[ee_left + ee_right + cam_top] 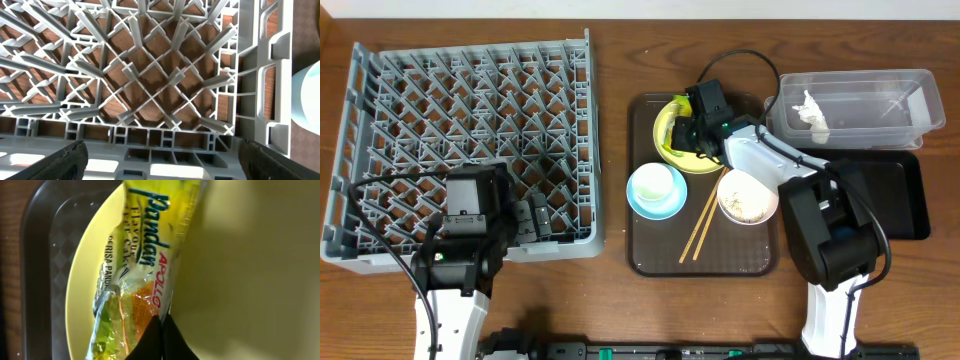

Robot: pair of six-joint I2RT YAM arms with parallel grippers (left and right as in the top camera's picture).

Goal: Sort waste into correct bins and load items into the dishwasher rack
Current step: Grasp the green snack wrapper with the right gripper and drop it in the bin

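My right tool point(161, 335) was pressed together, its tips pinching what looked like the side of the yellow-green wrapper point(140, 255). The wrapper lay across the yellow plate point(82, 285), which sat on the brown serving tray point(650, 255) on the surface. I judged the wrapper to be nearly weightless, thin and crinkly, a slick film that would fold and flop rather than hold its shape. Its crimped end seam seemed the best hold, since doubled film there slips less than the glossy printed middle. A light grip should do, as there was nothing in it to break, though it could swing or snag on the plate's rim when lifted. The clear tub point(880, 100) and black tray point(900, 190) stood just beside the serving tray. My left tool point(165, 160) hung spread and empty over the near edge of the rack point(470, 90).
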